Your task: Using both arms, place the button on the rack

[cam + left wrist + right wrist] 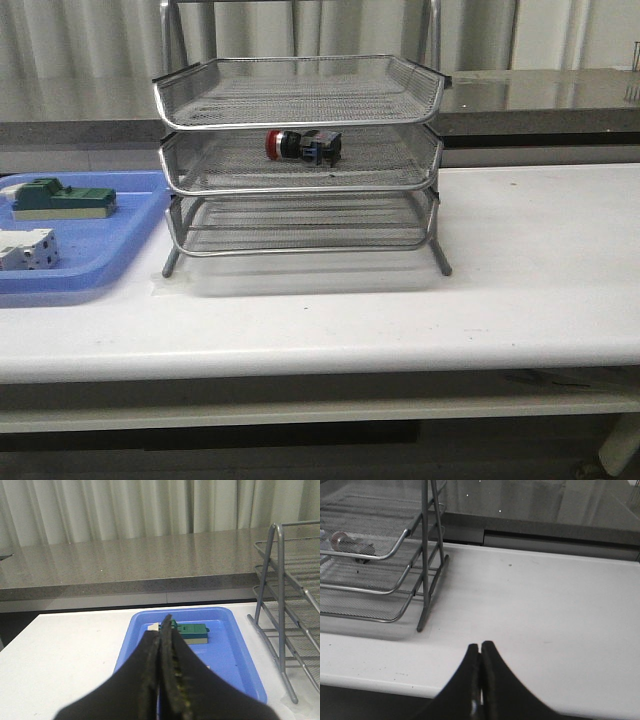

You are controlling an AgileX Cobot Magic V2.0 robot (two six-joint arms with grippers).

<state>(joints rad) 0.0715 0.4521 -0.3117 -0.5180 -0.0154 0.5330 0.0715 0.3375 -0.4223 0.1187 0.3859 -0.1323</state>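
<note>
Black and matte, the left gripper (162, 630) shows in its wrist view with both tapered fingers pressed flat together, nothing between them. The right gripper (480, 652) looks the same in its own view, fingers closed on nothing, above the smooth white table (520, 280). Neither arm appears in the front view.

On the robot's left side of the table lies a flat blue plastic tray (110, 255) with a raised, rounded rim. In it rest a green block (60, 198) on a pale base and, nearer the front edge, a white block (28, 250) with small dark holes.

Just beside the tray stands the rack (300, 160), three tiers of silver wire mesh with polished tube rims, carried on a thin metal frame with splayed feet. The top and bottom trays hold nothing. The button (303, 146) lies on its side in the middle tray, towards the back, its red head pointing to the robot's left, black body next and blue block at the right end. The right wrist view catches it only dimly through the mesh (347, 542).

Behind the table runs a speckled grey stone counter (540, 95), and pale pleated curtains (125, 507) hang beyond it.
</note>
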